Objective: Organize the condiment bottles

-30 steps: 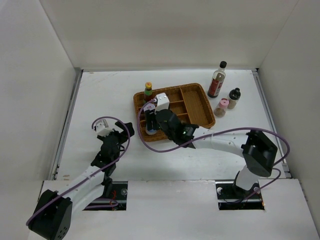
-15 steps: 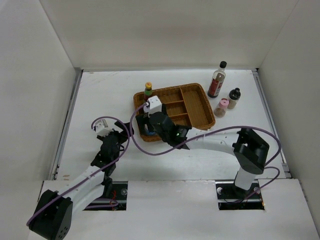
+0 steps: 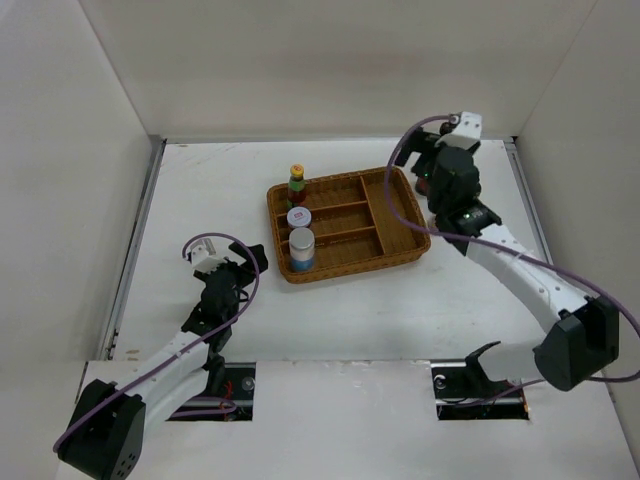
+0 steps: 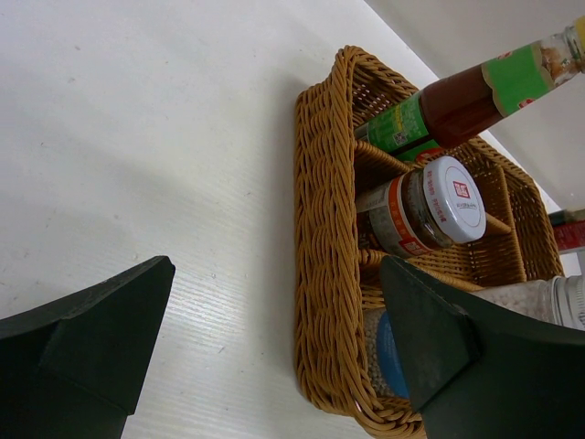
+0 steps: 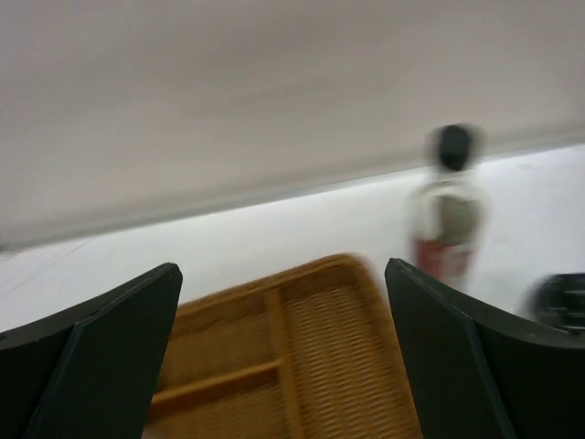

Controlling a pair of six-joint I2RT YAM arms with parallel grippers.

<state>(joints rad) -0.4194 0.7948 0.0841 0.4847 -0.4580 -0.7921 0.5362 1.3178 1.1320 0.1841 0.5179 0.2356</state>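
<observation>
The brown wicker tray (image 3: 385,215) holds three bottles in its left compartments: the green-red bottle (image 3: 297,184) at the back, the white-lidded jar (image 3: 298,218) in the middle, and the blue-label shaker (image 3: 301,248) at the front. All three also show in the left wrist view: green-red bottle (image 4: 457,101), jar (image 4: 430,206), shaker (image 4: 388,352). My left gripper (image 3: 245,262) is open and empty, left of the tray. My right gripper (image 3: 432,170) is open and empty over the tray's back right corner. It hides the other bottles from above. The blurred right wrist view shows the tall black-capped bottle (image 5: 448,210).
White walls close in the table on the left, back and right. The tray's right compartments (image 5: 338,357) hold nothing. A dark blurred object (image 5: 559,304) sits at the right edge of the right wrist view.
My right gripper has left the blue-label shaker standing in the tray's front left compartment and swung up to the back right. The left arm has not moved.
</observation>
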